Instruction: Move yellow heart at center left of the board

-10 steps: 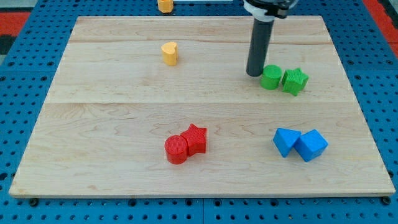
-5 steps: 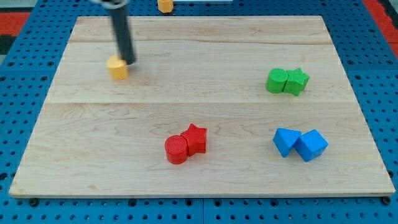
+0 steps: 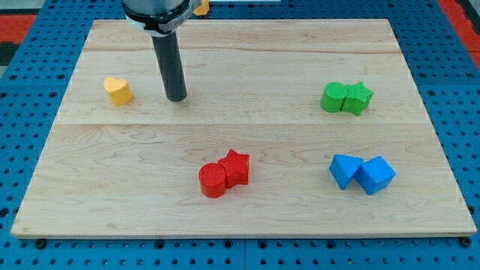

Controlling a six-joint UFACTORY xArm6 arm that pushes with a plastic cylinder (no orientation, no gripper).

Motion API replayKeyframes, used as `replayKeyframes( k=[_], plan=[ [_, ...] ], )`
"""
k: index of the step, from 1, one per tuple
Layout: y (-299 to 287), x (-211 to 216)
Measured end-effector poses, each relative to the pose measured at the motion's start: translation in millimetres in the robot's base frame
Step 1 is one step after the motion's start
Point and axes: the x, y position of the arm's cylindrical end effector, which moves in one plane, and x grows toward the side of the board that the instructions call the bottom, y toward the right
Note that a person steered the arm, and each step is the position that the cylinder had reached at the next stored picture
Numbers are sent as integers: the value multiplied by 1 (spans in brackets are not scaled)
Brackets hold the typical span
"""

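Note:
The yellow heart [image 3: 118, 90] lies on the wooden board [image 3: 240, 150] near its left edge, in the upper left part. My tip [image 3: 177, 97] rests on the board to the right of the heart, with a clear gap between them. The dark rod rises from the tip towards the view's top.
A green cylinder [image 3: 332, 97] and a green star [image 3: 358, 97] touch at the right. A red cylinder [image 3: 213, 181] and a red star [image 3: 236, 166] touch at bottom centre. Two blue blocks [image 3: 362, 173] sit at lower right. A yellow block [image 3: 200, 7] lies beyond the top edge.
The yellow heart has slid left and a little down from the upper middle. My tip crossed from beside the green blocks to the heart, then drew back to its right.

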Motion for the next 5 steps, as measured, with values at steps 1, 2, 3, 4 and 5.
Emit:
replayKeyframes(
  k=[1, 2, 3, 4, 5],
  plan=[
    [-18, 16],
    [-70, 36],
    [-88, -6],
    [-75, 27],
    [-31, 5]
  ],
)
